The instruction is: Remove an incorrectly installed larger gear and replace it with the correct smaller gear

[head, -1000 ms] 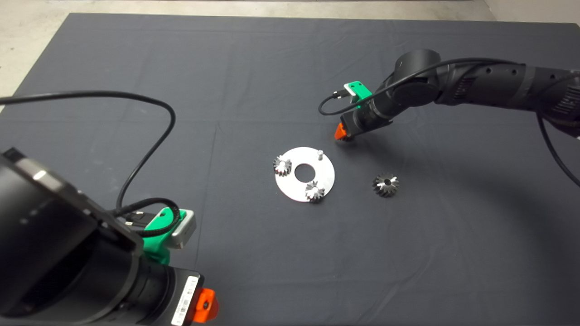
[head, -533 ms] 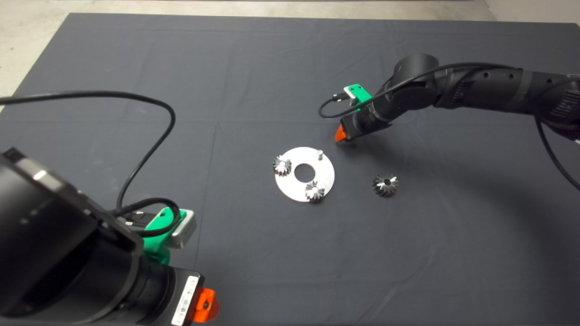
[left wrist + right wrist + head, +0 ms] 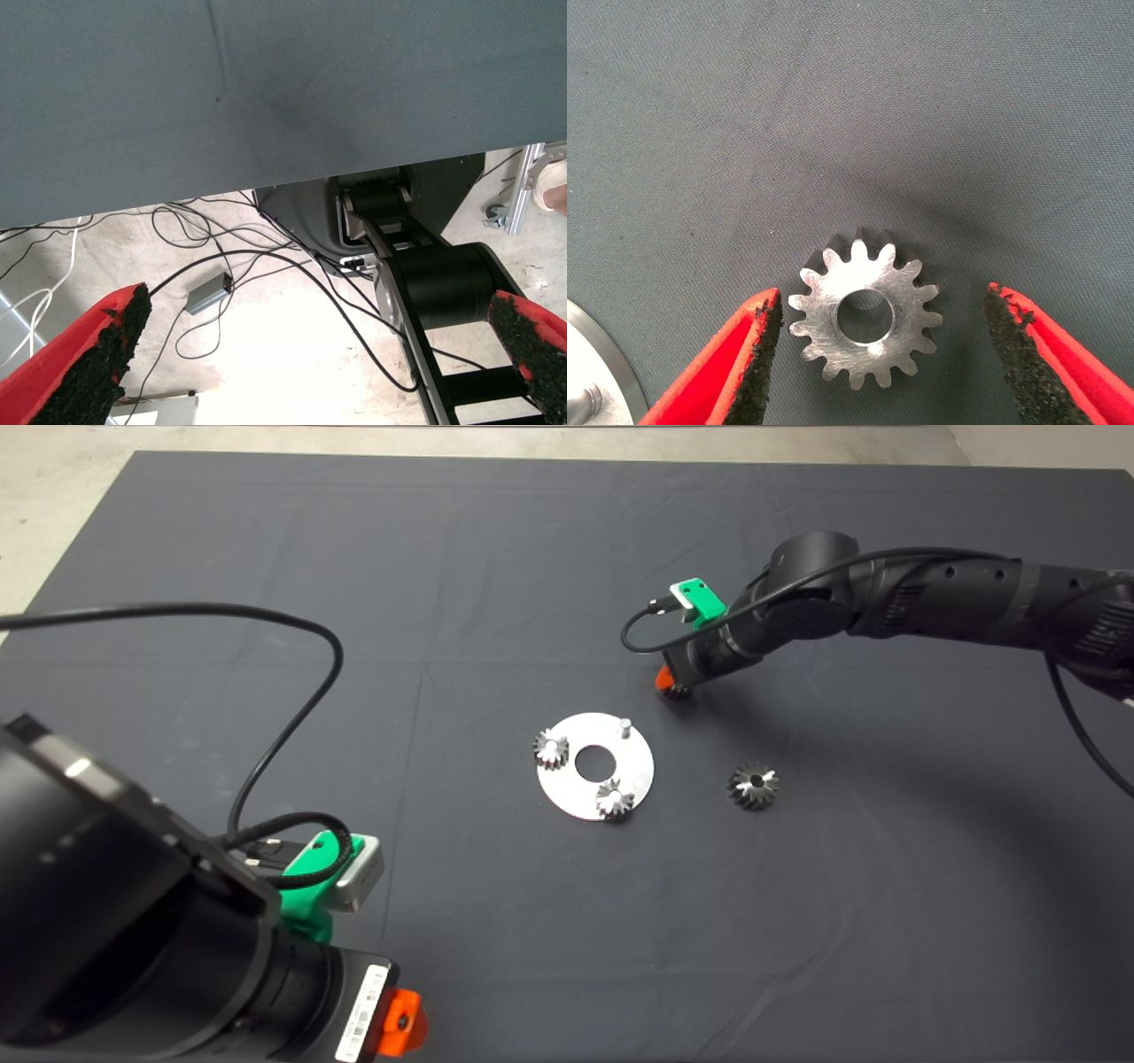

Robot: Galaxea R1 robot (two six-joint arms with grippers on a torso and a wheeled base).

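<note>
Red-fingered left gripper (image 3: pixel 403 1023): parked at the near left corner, jaws spread wide with nothing between them; its wrist view shows only mat edge, floor and cables.
Mat (image 3: pixel 266 540): dark cloth covering the tabletop.
Plate (image 3: pixel 640 772): silver disc mid-mat, two shiny gears (image 3: pixel 551 748) on pegs, third peg (image 3: pixel 625 726) bare.
Larger gear (image 3: pixel 754 786): already off the plate, lying flat on the mat to the plate's right, well apart from it.
Smaller gear (image 3: pixel 865 313): flat on the mat just beyond the plate's far right edge, bore up.
Right gripper (image 3: pixel 877 354): jaws released, straddling the smaller gear with a gap on each side, neither pad touching.
Change: over the last second the right gripper has risen slightly over the gear, so the gear shows beneath the red fingers again.
Meaning: removal looks done; the grasp is likely next, then seating the gear on the bare peg.
</note>
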